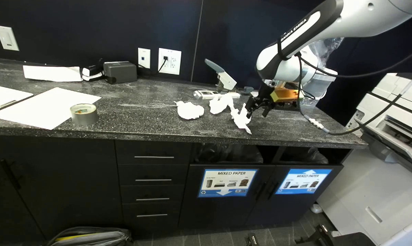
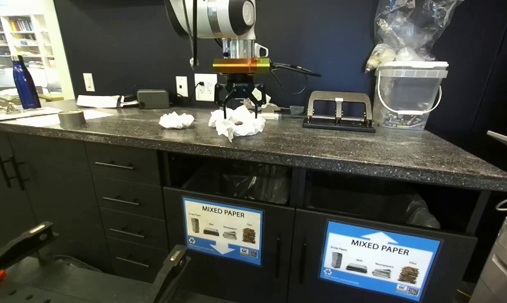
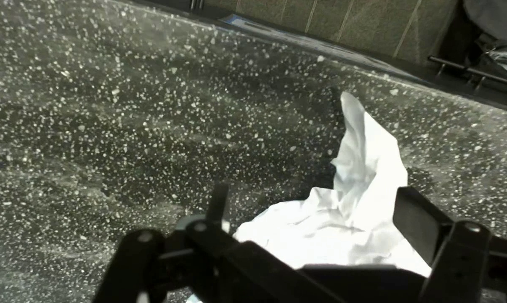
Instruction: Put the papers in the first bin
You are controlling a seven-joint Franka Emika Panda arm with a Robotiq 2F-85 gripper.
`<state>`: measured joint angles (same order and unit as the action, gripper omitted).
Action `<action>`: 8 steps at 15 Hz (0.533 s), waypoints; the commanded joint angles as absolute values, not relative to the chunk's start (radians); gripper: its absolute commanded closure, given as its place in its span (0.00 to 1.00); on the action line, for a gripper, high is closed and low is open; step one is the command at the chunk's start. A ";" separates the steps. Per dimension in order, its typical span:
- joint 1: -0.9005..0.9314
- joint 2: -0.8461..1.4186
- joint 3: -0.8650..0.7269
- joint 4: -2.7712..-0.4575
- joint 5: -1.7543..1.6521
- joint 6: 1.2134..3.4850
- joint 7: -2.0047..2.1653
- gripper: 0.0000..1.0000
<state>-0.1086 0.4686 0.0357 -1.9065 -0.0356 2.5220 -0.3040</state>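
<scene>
Jaws: spread wide, pointing down at the dark speckled surface [image 3: 110,105]. Wrist view: a crumpled white paper wad [image 3: 341,227] lies in the gap between them, its tapered end reaching out past them toward the surface's front edge, its rear part hidden by the jaws. Whether either side of the jaws touches it: cannot tell.

Just outside the jaws, views differ. In an exterior view, a second crumpled white wad [image 1: 220,104] reads as its own lump right beside the one between the jaws; in an exterior view, the two merge into one white mass [image 2: 245,126] beneath the jaws. A third crumpled white wad [image 1: 190,110] lies farther from the jaws, apart from that pair, in both exterior views.

Behind the jaws: a white-and-grey stapler [image 1: 227,80], upper arm raised, plain in an exterior view, partly covered by the jaws in an exterior view.

Farther out, to one side of the jaws: a black-and-grey metal hole punch [image 2: 339,110], then a clear plastic bucket [image 2: 407,92] with a white rim, seen whole in an exterior view; in an exterior view the white-and-black robot arm [image 1: 363,17] covers much of the bucket. To the opposite side, past the third wad: a grey roll of tape [image 1: 84,116], both exterior views.

Lower than the jaws, under the front edge and off toward the bucket side: the dark rectangular bin slot [image 2: 354,198] with a mostly blue sign panel [image 2: 379,261].
</scene>
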 commanded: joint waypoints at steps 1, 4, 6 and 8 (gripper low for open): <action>-0.110 0.575 0.032 -1.768 -0.039 2.496 -0.317 0.00; -0.130 0.619 0.061 -1.697 -0.005 2.442 -0.342 0.00; -0.135 0.638 0.070 -1.655 0.008 2.385 -0.347 0.00; -0.132 0.653 0.072 -1.619 0.014 2.324 -0.346 0.00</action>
<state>-0.1203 0.6166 0.0529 -1.7075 -0.0126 2.4138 -0.3187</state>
